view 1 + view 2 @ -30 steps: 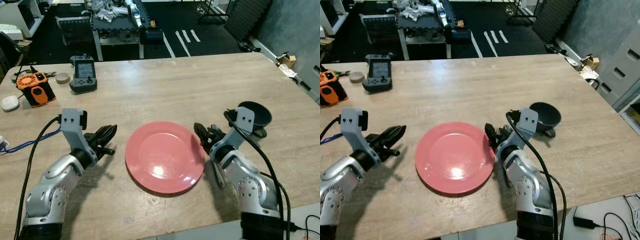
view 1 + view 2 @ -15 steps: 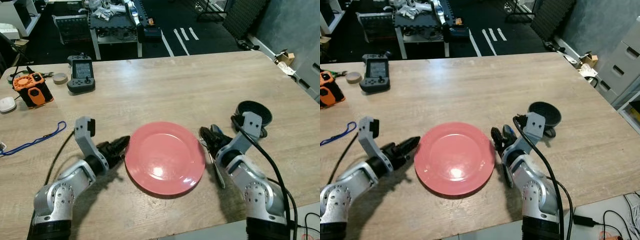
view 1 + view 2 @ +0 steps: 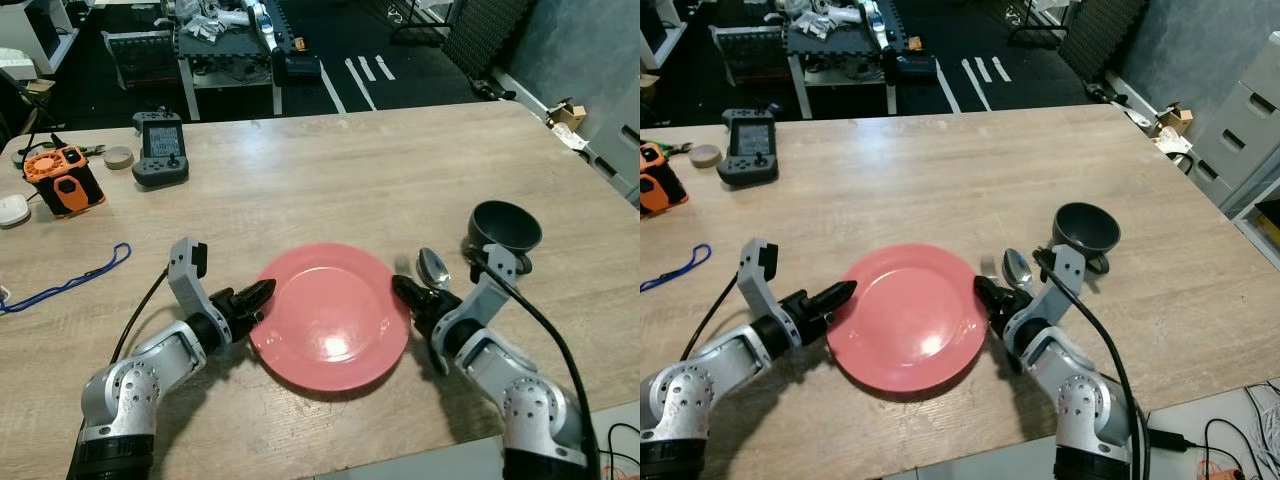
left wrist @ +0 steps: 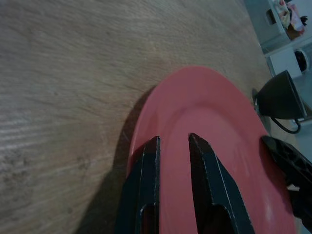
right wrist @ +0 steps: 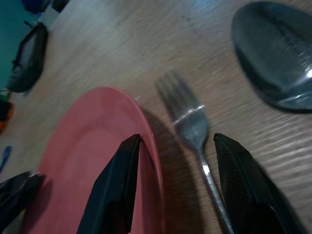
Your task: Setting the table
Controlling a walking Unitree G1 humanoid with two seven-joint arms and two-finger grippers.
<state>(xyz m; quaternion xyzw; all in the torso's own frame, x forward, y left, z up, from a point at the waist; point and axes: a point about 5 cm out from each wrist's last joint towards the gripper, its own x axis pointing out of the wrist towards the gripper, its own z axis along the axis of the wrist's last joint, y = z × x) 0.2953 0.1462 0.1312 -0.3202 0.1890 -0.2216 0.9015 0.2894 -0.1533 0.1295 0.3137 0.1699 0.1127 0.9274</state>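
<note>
Fork tines blurred, handle cut off.

Both grippers, left and right, open at the plate rim.

Table count — one of nearly everything

One red plate, one fork, one spoon, one dark cup — and two grippers.
</note>
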